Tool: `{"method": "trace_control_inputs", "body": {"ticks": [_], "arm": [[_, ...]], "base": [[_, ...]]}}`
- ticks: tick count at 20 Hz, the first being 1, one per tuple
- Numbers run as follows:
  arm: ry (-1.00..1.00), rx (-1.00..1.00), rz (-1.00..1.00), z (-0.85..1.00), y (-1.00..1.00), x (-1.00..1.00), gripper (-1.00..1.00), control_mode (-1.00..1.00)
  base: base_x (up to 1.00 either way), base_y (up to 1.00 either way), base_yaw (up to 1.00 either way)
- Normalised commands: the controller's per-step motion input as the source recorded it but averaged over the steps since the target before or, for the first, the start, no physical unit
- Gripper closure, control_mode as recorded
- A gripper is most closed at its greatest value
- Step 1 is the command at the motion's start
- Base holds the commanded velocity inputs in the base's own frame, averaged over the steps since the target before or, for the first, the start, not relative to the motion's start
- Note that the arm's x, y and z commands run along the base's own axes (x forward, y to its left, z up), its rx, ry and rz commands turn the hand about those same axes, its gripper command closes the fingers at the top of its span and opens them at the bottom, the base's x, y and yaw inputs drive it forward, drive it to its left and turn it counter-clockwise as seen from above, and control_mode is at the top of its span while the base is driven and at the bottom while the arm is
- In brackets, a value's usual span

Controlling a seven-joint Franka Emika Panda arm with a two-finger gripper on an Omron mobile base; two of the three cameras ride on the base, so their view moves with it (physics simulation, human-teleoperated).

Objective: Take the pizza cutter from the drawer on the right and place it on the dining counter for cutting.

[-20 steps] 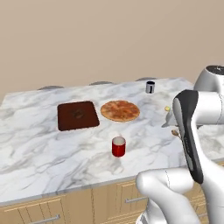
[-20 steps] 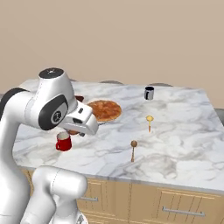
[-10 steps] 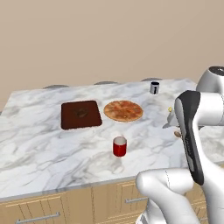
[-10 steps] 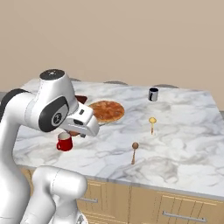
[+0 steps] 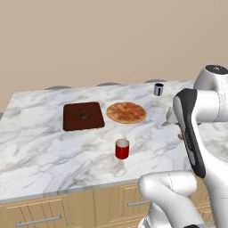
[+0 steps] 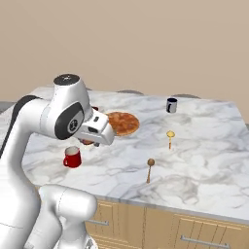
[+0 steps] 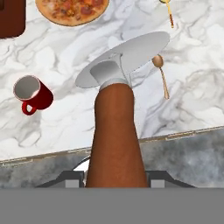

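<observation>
Pizza cutter (image 7: 114,131) clamped in my jaws, carried above the desk (image 7: 192,87) edge; next, lower it onto bare marble at frame centre.

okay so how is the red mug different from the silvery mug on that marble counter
The red mug is bright red and stands near the front edge of the dining counter; the silvery mug is silvery white with a dark inside and handle and stands near the far edge. The red mug sits on the pizza's near side, the silvery mug well to its right. Both stand upright and have handles.
</observation>
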Motion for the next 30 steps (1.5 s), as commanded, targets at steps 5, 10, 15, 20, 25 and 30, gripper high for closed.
{"method": "trace_control_inputs", "body": {"ticks": [5,10,15,20,25,30], "arm": [[0.01,0.03,0.00,-0.18,-0.30,1.00,1.00,-1.00],[0.00,0.00,0.00,-0.37,-0.08,1.00,1.00,-1.00],[0.00,0.00,0.00,-0.63,0.00,0.96,1.00,-1.00],[0.00,0.00,0.00,-0.60,0.00,0.86,1.00,-1.00],[0.00,0.00,0.00,-0.47,0.00,0.82,1.00,-1.00],[0.01,0.00,0.00,-0.50,-0.04,0.45,1.00,-1.00]], "base": [[0.00,0.00,0.00],[0.00,0.00,0.00],[0.00,0.00,0.00],[0.00,0.00,0.00],[0.00,0.00,0.00],[0.00,0.00,0.00]]}}
